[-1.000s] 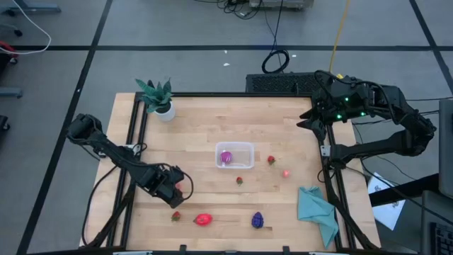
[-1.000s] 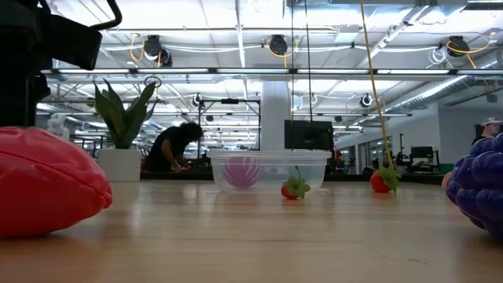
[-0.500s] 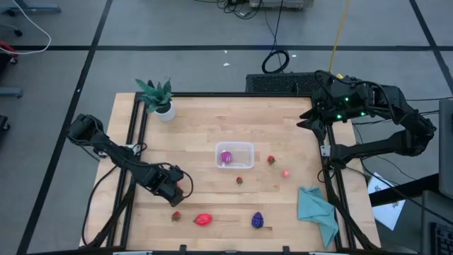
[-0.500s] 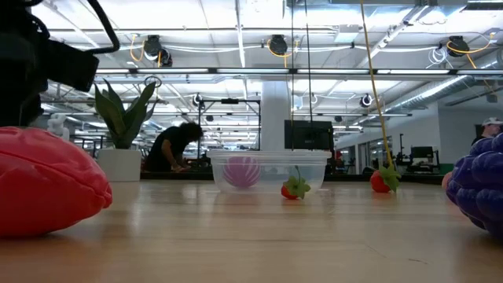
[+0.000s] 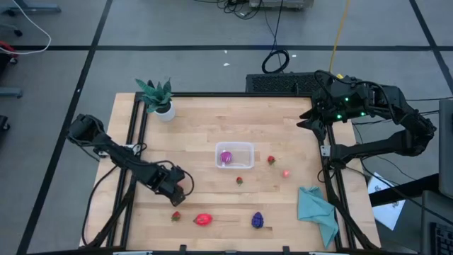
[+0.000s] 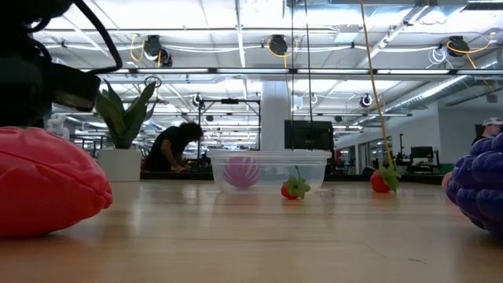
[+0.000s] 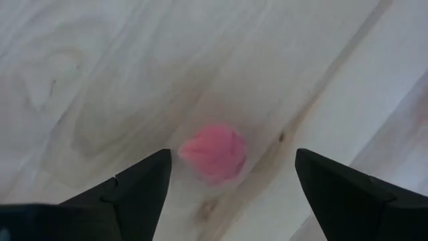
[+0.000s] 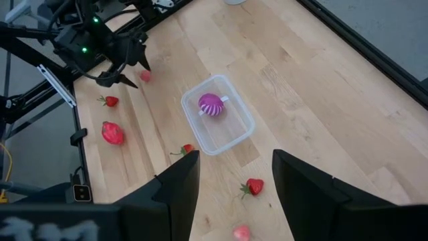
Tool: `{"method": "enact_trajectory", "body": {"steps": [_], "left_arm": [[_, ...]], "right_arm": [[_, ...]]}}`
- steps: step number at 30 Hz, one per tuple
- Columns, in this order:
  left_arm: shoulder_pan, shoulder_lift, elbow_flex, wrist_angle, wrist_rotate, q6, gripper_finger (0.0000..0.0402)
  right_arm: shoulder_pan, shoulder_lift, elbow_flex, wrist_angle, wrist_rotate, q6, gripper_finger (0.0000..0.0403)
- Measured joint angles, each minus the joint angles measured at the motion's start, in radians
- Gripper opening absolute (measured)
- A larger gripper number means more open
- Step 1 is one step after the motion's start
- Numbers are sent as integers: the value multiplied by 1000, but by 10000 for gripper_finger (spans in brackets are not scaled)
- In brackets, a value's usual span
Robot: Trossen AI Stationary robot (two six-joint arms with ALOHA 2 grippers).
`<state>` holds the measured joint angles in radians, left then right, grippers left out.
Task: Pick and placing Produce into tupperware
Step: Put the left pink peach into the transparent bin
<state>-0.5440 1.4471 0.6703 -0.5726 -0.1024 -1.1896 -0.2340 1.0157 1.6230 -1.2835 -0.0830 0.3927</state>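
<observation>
The tupperware (image 5: 236, 156) is sitting near the middle of the worktop (image 5: 205, 127), already holding one piece of produce, the magenta ball (image 5: 226, 157), against its left end. Everything else is lying loose: a small strawberry (image 5: 239, 180) just in front of the container, another strawberry (image 5: 270, 160) just to its right, a pale pink piece (image 5: 286, 173) beyond that, and along the near edge a third strawberry (image 5: 175, 216), the bigger red piece (image 5: 203, 219) and the dark purple cluster (image 5: 257, 220). Judging from this, the task is standing at an early stage, one item in and at least six still to go. The left gripper (image 5: 180, 186) is hovering low over the worktop left of the container with its jaws standing wide and holding nothing; its wrist camera is looking down on a small pink-red piece (image 7: 214, 152) lying between the jaw tips, so a pick appears to be in preparation. The right gripper (image 5: 311, 122) is waiting raised at the far right corner, jaws part open and empty. The surface is pale butcher-block wood in a dark frame, with a potted plant (image 5: 158, 98) at the far left corner and a teal cloth (image 5: 317, 210) at the near right. Beyond it a large workshop hall is showing, with a person (image 6: 174, 148) bending over a bench.
</observation>
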Motion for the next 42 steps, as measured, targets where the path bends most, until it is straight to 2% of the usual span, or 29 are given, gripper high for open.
{"method": "enact_trajectory", "body": {"steps": [13, 28, 42], "left_arm": [[19, -2, -14, 11, 7, 29, 321], [19, 0, -17, -1, -14, 33, 220], [19, 0, -17, 12, -33, 35, 156]], "right_arm": [[0, 0, 0, 0, 0, 0, 180], [0, 0, 0, 0, 0, 14, 180], [0, 0, 0, 1, 0, 14, 180]]}}
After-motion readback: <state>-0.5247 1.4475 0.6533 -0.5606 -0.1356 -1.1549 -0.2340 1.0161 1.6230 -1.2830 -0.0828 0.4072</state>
